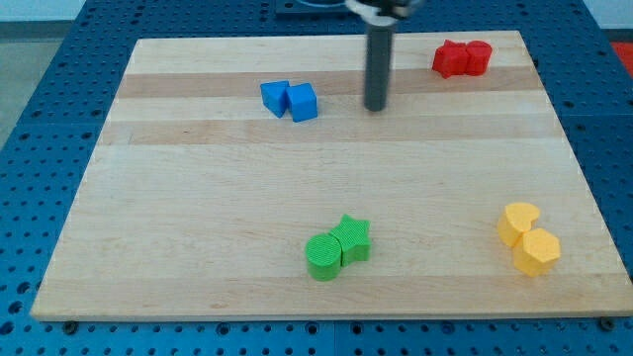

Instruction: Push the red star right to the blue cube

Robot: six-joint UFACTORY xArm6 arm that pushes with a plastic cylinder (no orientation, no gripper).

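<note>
Two red blocks touch at the view's top right: the left one looks like the red star, the right one a red cylinder. Two blue blocks touch at the top left of centre: the blue cube and another blue block on its left. My tip rests on the board between the two groups, about 70 px right of the blue cube and some way left of and below the red star. It touches no block.
A green cylinder and a green star touch at the bottom centre. Two yellow blocks, a heart and a hexagon, sit at the bottom right. The wooden board lies on a blue perforated table.
</note>
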